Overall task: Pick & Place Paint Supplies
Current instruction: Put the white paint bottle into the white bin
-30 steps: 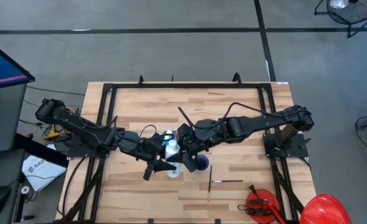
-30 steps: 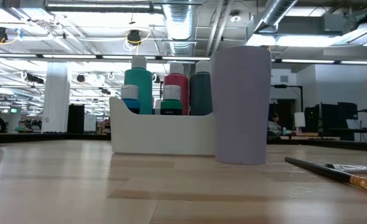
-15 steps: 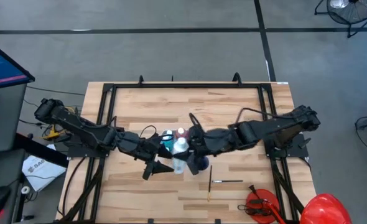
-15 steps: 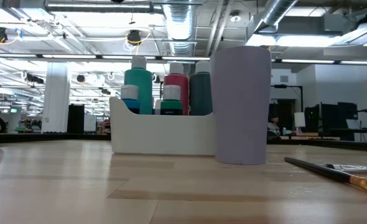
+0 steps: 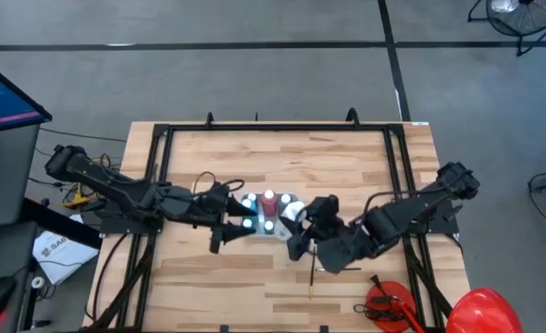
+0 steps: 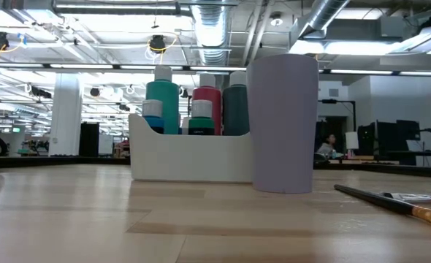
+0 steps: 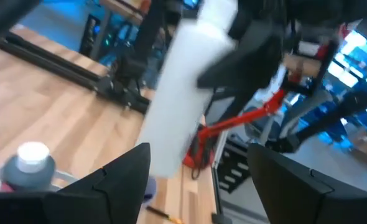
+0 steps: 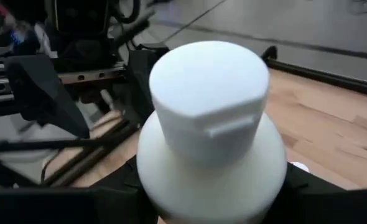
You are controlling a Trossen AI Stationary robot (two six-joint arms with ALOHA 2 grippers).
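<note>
My right gripper (image 5: pixel 303 225) is shut on a white bottle (image 8: pixel 208 124) with a white cap, held over the table's middle. My left gripper (image 5: pixel 232 227) stands open just left of a white caddy (image 6: pixel 190 157); nothing is between its fingers (image 7: pixel 112 180). In its wrist view the white bottle (image 7: pixel 183 93) hangs ahead of it. The caddy holds teal (image 6: pixel 162 102), red (image 6: pixel 207 106) and dark green (image 6: pixel 235 108) bottles upright. A lilac cup (image 6: pixel 283 124) stands beside the caddy. Two brushes (image 5: pixel 312 270) lie flat on the table, nearer the front edge. My right gripper has the white bottle's body between its two fingers, below the shoulder (image 8: pixel 171 180); the bottle's own shoulder hides the exact spot. The cap (image 8: pixel 208 87) points back toward the wrist. The bottle is tilted and lifted clear of the table and caddy.
A red tool with a black handle (image 5: pixel 389 301) and a red dome (image 5: pixel 481 310) sit at the near right corner. A black frame (image 5: pixel 162 166) runs along the table's left, far and right sides. Bare wood lies at the near left.
My left gripper has opened, let go of the white bottle and moved a little toward the table's far side. My right gripper, keeping the bottle, has swung to the right and turned at the wrist, uncovering the caddy.
</note>
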